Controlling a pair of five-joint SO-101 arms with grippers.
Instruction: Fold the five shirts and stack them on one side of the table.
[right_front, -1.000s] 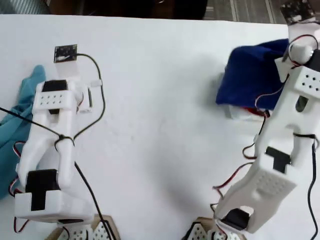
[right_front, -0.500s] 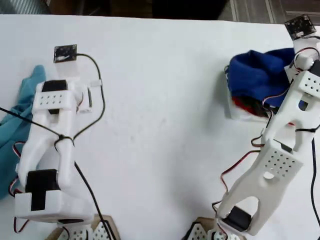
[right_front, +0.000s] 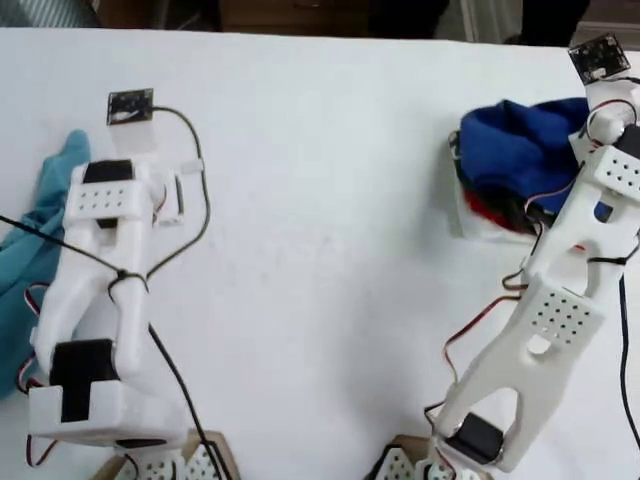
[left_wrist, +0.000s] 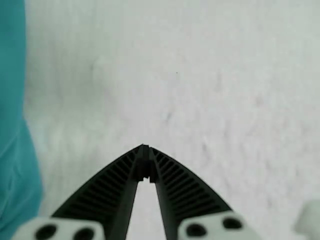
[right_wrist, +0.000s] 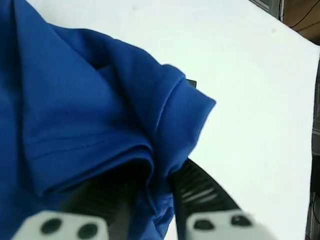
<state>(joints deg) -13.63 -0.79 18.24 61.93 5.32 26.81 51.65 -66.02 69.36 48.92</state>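
Two white arms, the left arm (right_front: 95, 290) and the right arm (right_front: 545, 330), rise from the table's (right_front: 330, 250) near edge. The left gripper (left_wrist: 144, 150) is clenched on nothing, its black ribbed jaws meeting over bare white table beside a rumpled teal shirt (right_front: 40, 240). Farther off, the right gripper (right_wrist: 160, 175) grasps a stitched hem of the blue shirt (right_wrist: 90, 100), which lies crumpled on red (right_front: 478, 210) and white (right_front: 475, 228) layers at the table's right side.

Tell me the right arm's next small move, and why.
Probably lower the blue shirt flat and release: the right gripper pinches its bunched fold, and it sits rumpled over the red shirt.
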